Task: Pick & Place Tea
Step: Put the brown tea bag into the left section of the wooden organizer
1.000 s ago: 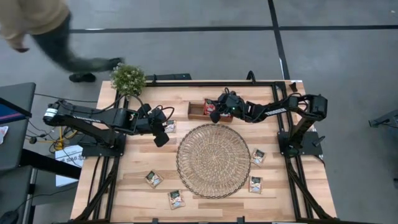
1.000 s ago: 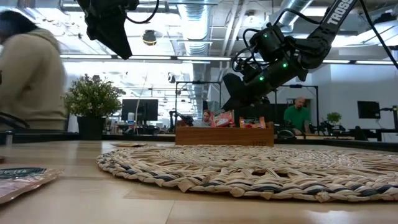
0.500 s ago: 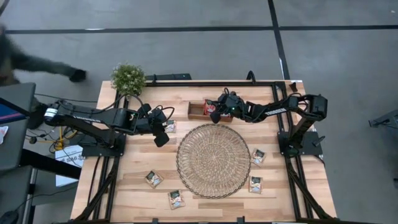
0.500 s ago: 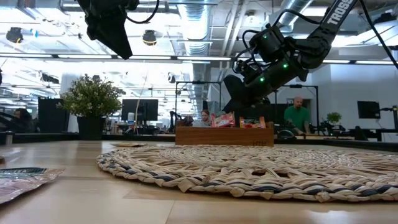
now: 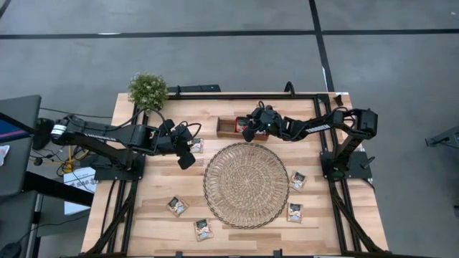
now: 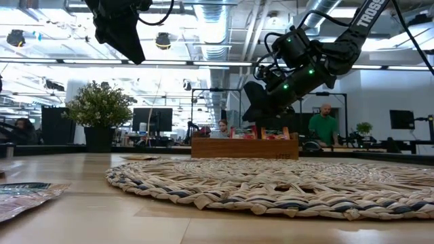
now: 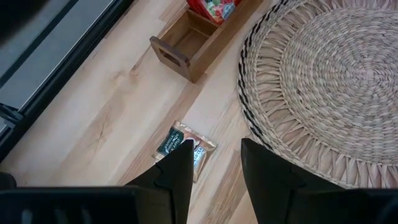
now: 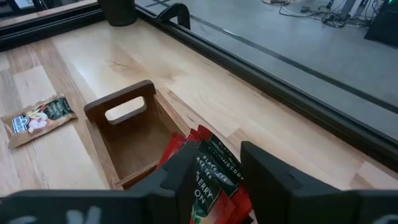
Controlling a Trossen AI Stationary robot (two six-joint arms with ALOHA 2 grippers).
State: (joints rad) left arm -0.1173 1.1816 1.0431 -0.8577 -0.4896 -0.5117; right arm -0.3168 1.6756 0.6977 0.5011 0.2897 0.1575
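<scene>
high view, holdings taken against the woven mat [image 5: 246,185] as landmark.

item: wooden tray [image 5: 231,127], just beyond the mat's far rim. its end nearer my right arm carries red tea sachets [image 8: 208,174], standing on edge; the other end, by the handle cut-out, is bare wood.

item: my right gripper [image 5: 247,130], above the tray's filled end. in the right wrist view my two fingers [image 8: 180,171] stand apart, released, with the red sachets showing in the gap between them and just past the tips. whether a tip touches the packets i cannot tell; nothing is pinched.

item: my left gripper [image 5: 188,152], off the mat's edge on my left arm's side, raised over bare table. fingers [image 7: 177,171] parted, nothing between them. in the left wrist view one whitish sachet with green print [image 7: 185,147] lies flat on the wood just past my fingertip, near the mat's rim, apart from the tray.

item: loose sachets on the table, all flat. two [image 5: 177,206] [image 5: 203,229] off the mat's near rim on my left arm's side; two [image 5: 297,180] [image 5: 295,212] off the rim on my right arm's side, close beside it.

item: potted plant [image 5: 148,91], table corner beyond the mat, on my left arm's side.
</scene>
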